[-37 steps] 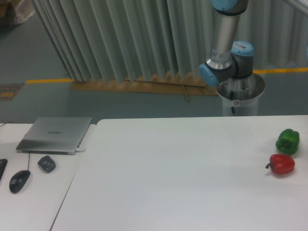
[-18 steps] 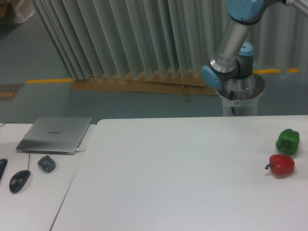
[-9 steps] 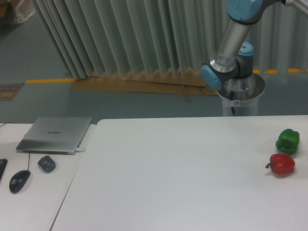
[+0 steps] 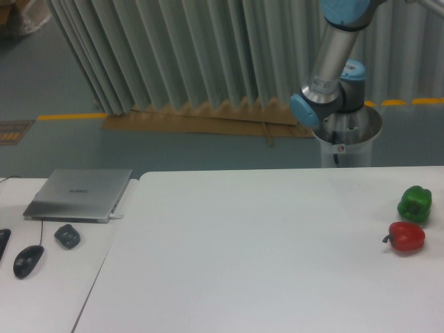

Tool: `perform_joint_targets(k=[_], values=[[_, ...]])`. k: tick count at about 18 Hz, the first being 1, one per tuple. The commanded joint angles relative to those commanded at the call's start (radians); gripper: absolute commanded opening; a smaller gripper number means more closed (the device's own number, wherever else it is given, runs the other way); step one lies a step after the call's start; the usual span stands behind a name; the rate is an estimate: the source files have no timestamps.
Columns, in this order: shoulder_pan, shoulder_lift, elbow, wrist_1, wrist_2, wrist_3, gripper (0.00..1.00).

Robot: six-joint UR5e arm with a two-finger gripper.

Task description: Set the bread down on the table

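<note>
White table [image 4: 263, 250] before pleated curtain; peppers [image 4: 411, 222] at its right edge. Bread, gripper unseen, state unknown. We judge lifting next.

It looked like a robot lab or test room: a robot arm [image 4: 333, 62] stood on a metal pedestal [image 4: 345, 142] behind the white table [image 4: 243, 257], pleated grey curtains [image 4: 173, 55] screened the back, yellow floor tape [image 4: 69, 116] marked a zone, and a closed laptop [image 4: 79, 194] lay on a side desk [image 4: 41, 291]

Two peppers [image 4: 410, 220] at the table's [image 4: 263, 257] right edge
</note>
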Motion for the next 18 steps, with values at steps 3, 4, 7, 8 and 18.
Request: perform_joint_targets(k=[3, 4, 7, 8, 18], values=[[-0.02, 0.003, 0.012, -0.014, 0.002, -0.049, 0.33], [-0.022, 0.003, 0.014, -0.017, 0.002, -0.054, 0.33], [-0.044, 0.009, 0.035, -0.06, 0.002, -0.092, 0.33], [-0.073, 0.012, 0.041, -0.066, 0.0, -0.153, 0.33], [-0.29, 0.043, 0.041, -0.077, -0.023, -0.454, 0.33]])
